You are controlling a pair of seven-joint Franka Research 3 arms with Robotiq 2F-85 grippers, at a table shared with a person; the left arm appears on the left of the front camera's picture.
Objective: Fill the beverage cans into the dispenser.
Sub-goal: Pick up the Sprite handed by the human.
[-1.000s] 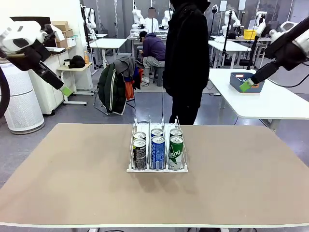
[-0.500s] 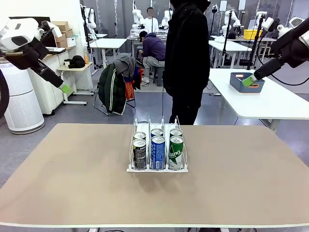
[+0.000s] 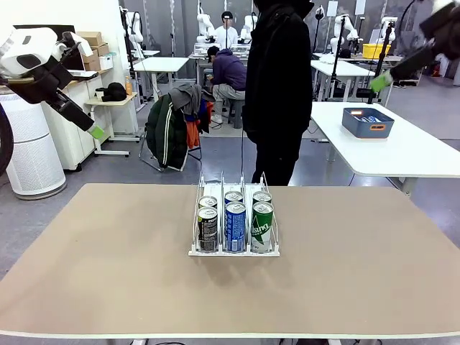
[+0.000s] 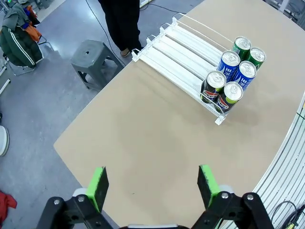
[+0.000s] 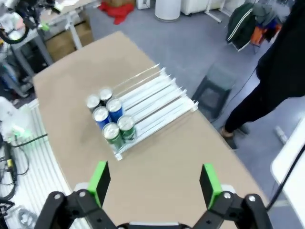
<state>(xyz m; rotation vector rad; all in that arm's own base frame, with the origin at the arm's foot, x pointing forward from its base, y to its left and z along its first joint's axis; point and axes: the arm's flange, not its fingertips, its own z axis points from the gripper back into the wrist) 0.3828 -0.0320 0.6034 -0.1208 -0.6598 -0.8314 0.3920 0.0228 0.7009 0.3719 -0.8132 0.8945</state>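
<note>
Both black two-finger grippers with green pads have their fingers spread wide and grip nothing. Our left gripper (image 3: 95, 131) (image 4: 152, 183) hangs high at the left, well clear of the tan rectangular table (image 3: 108, 251). Our right gripper (image 3: 381, 80) (image 5: 153, 183) hangs high at the far right, touching nothing.

We see the small white wire-and-clear-plastic dispenser (image 3: 234, 185) (image 4: 176, 50) (image 5: 152, 95) at the table's middle. Its long axis runs from our side straight across towards the person in black clothing (image 3: 277, 86) at the far edge. Six slim aluminium cans (image 3: 235, 227) (image 4: 231, 76) (image 5: 108, 118) stand upright in it, silver tops up. They form two rows of three at the near end, dark, blue and green in front, and the far stretch of the lanes is bare.

Against a second ago, our right gripper has climbed from beside the blue rectangular plastic bin (image 3: 367, 122) to the upper corner. Our left gripper has barely shifted, and the cans and the dispenser lie as they did.
</note>
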